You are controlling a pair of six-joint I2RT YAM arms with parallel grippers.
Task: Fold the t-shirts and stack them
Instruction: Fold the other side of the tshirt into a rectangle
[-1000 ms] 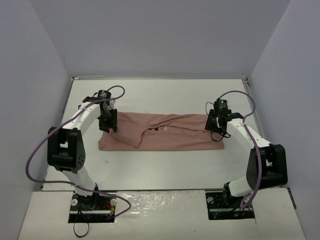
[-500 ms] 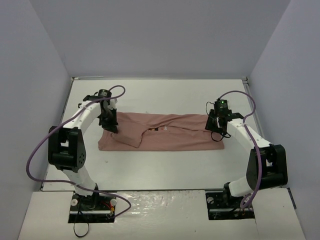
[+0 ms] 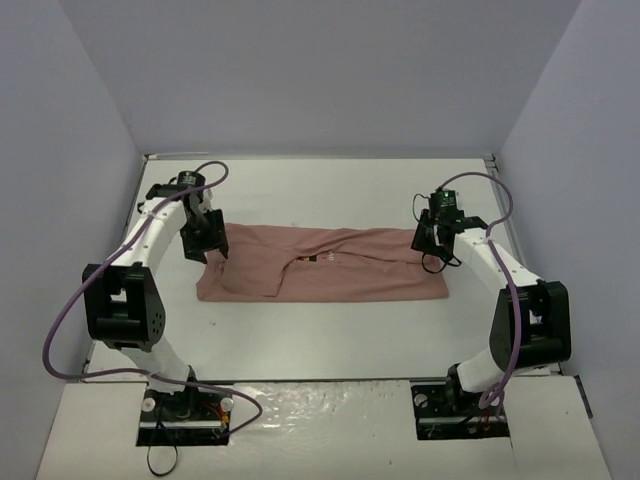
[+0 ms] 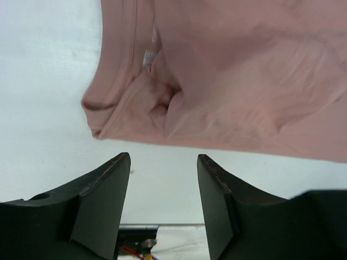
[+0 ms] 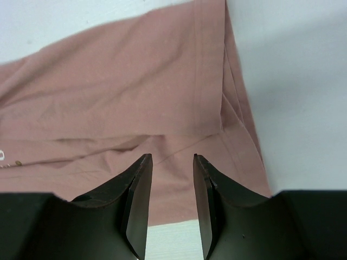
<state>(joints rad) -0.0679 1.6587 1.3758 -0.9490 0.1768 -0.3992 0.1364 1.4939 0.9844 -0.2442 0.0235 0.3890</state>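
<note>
The salmon-pink t-shirt (image 3: 330, 264) lies folded into a long flat band across the middle of the white table, a small graphic showing near its centre. My left gripper (image 3: 213, 250) hangs open and empty just off the shirt's left end; the left wrist view shows the collar and folded edge (image 4: 227, 81) beyond my gripper (image 4: 164, 162), which is over bare table. My right gripper (image 3: 432, 250) is open and empty above the shirt's right end; the right wrist view shows its fingers (image 5: 172, 162) over the hem (image 5: 162, 97).
The white table (image 3: 320, 330) is walled by grey panels on the left, back and right. Both arm bases stand at the near edge, with loose purple cables looping beside each arm.
</note>
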